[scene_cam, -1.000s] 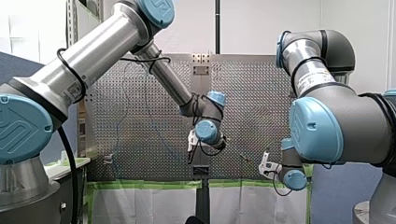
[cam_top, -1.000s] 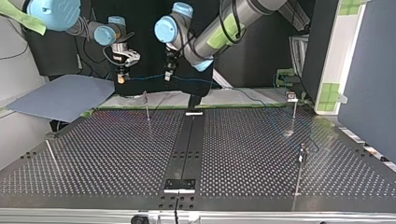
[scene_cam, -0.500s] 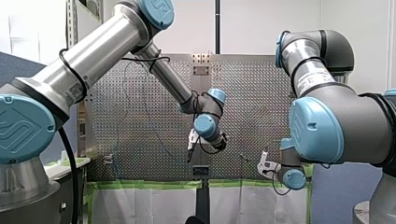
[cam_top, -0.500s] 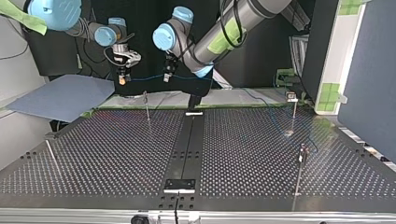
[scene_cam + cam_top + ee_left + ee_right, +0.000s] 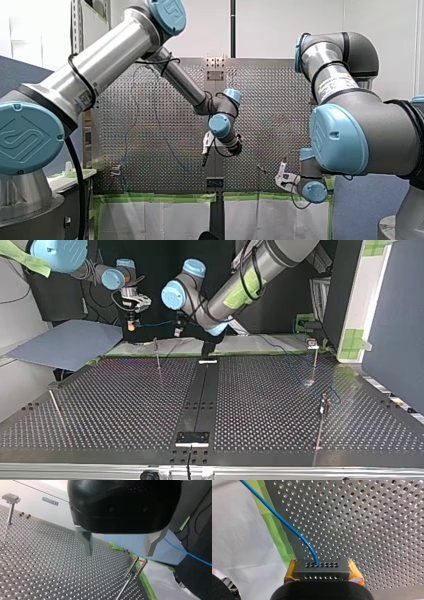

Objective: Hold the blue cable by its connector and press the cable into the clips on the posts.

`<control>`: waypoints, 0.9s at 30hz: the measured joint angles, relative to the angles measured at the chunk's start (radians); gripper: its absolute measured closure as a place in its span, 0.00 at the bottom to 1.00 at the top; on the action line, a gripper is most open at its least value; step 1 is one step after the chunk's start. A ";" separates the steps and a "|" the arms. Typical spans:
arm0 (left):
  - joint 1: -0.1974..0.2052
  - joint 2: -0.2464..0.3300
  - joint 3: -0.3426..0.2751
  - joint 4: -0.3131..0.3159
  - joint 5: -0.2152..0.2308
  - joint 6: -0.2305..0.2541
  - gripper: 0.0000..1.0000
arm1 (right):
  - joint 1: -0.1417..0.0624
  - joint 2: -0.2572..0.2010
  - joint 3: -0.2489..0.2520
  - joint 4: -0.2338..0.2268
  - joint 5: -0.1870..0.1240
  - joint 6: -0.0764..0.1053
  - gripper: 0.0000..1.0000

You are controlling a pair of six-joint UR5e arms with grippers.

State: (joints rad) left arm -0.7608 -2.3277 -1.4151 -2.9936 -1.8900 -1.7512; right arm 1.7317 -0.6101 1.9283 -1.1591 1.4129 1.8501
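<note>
My right gripper [image 5: 323, 572] has its yellow pads clamped on the black connector [image 5: 322, 567], so the blue cable [image 5: 287, 526] runs out in the air over the surface [image 5: 374, 530] edge. My left gripper [image 5: 118, 553] has its fingers [image 5: 86, 540] open and empty with the cable just beside them. Guessing it's lining up to guide the cable toward the clip post [image 5: 131, 568].

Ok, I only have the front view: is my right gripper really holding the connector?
Observer: Yes; the right wrist view shows the right gripper with its yellow pads clamped on the black connector, blue cable leaving it.
Operator: And the left gripper?
Observer: Open in its wrist view: left gripper, nothing between the metal fingers, cable passing outside one.
Operator: Is it in the post below them?
Observer: No; in the top view the cable spans between the grippers above that post, not in its clip.
</note>
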 joint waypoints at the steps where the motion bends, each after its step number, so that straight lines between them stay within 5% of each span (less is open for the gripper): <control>1: 0.000 -0.008 0.008 -0.010 0.003 -0.002 0.00 | 0.001 0.000 -0.002 0.002 0.000 0.002 1.00; 9: -0.001 -0.074 0.066 -0.079 0.005 -0.017 0.00 | 0.008 0.000 -0.015 0.023 -0.001 0.007 1.00; 16: -0.011 -0.132 0.093 -0.143 0.053 -0.075 0.00 | 0.015 0.000 -0.021 0.027 -0.006 0.008 1.00; 27: -0.013 -0.141 0.129 -0.240 0.057 -0.171 0.00 | 0.028 0.000 -0.025 0.027 -0.002 0.007 1.00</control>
State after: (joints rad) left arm -0.7733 -2.4691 -1.2865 -3.2334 -1.8335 -1.9226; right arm 1.7598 -0.6099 1.9035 -1.1320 1.4108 1.8567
